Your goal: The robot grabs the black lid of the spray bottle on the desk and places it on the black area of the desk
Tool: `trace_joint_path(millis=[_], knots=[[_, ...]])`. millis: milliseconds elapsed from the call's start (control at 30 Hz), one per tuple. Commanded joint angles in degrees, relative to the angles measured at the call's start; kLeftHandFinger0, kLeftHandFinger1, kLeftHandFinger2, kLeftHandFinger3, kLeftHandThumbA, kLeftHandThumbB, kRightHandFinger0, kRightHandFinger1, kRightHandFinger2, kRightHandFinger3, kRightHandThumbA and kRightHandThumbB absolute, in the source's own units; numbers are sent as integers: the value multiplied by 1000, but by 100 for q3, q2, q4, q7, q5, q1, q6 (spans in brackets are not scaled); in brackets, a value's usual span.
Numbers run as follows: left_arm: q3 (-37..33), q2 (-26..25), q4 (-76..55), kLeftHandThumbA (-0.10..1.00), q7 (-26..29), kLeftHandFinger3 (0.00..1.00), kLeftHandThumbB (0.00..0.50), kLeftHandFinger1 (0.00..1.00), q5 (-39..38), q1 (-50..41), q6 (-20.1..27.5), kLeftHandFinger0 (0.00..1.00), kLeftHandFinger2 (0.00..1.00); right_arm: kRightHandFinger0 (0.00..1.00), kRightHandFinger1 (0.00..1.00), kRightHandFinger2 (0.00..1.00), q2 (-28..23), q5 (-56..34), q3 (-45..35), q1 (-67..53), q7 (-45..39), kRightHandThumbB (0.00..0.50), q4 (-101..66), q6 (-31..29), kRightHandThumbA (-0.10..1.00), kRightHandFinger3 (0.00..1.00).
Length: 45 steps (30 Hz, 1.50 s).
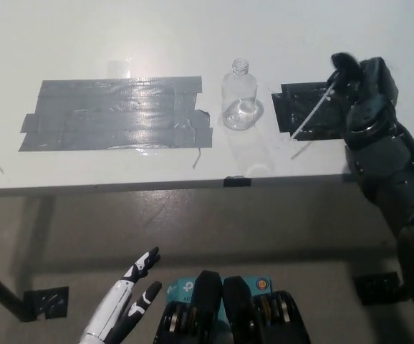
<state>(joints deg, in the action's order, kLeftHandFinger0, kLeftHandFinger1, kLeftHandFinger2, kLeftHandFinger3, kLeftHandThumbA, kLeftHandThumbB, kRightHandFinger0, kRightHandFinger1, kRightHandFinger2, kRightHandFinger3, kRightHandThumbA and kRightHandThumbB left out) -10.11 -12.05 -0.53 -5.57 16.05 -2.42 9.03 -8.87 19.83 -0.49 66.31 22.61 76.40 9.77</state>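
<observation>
The black lid (344, 64), its thin white tube slanting down-left, was clamped in the right hand (361, 89) over the black area (300, 107) of the desk (85, 43). The open-necked bottle (238, 95) stood just beside. The left hand (124, 301) hung below, fingers apart.

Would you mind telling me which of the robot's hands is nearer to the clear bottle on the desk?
The right. The black right hand is over the black area just right of the clear bottle; the white left hand hangs below the desk edge, far off.

Bright overhead glare, soft focus
</observation>
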Motion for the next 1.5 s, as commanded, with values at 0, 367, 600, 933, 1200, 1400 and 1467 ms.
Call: trace_joint_path(millis=[0, 367, 600, 933, 1200, 1400, 1467], knots=[[36, -11, -136, 1000, -11, 1000, 198, 1000, -18, 74, 39, 1000, 1000, 1000, 1000, 1000, -168, -210, 123, 393, -611, 375, 13, 60, 672, 1000], [67, -12, -101, 1000, -17, 1000, 195, 1000, -61, 156, 87, 1000, 1000, 1000, 1000, 1000, -179, -41, 1037, 544, -1848, 434, -470, 203, 844, 1000], [75, -22, -126, 1000, -23, 1000, 201, 1000, -39, 216, 55, 1000, 1000, 1000, 1000, 1000, -235, -130, 1131, 515, -1963, 424, -584, 194, 851, 1000], [99, 0, -100, 1000, -18, 1000, 224, 1000, -57, 316, 12, 1000, 1000, 1000, 1000, 1000, -490, -213, 1065, 427, -2203, 448, -1390, 159, 892, 1000], [207, 6, -41, 1000, 9, 1000, 235, 1000, -129, 561, -52, 1000, 1000, 1000, 1000, 1000, -843, -95, 946, -372, -2403, 435, -4644, 716, 964, 1000], [315, 25, -8, 1000, 79, 1000, 253, 1000, -181, 670, -144, 1000, 1000, 1000, 1000, 1000, -731, -251, 554, -2501, -2322, 405, -8395, 775, 994, 1000], [373, 22, -2, 1000, 97, 1000, 241, 1000, -247, 642, -165, 1000, 1000, 1000, 1000, 1000, -575, -364, 557, -3592, -2231, 361, -9473, 457, 1000, 1000]])
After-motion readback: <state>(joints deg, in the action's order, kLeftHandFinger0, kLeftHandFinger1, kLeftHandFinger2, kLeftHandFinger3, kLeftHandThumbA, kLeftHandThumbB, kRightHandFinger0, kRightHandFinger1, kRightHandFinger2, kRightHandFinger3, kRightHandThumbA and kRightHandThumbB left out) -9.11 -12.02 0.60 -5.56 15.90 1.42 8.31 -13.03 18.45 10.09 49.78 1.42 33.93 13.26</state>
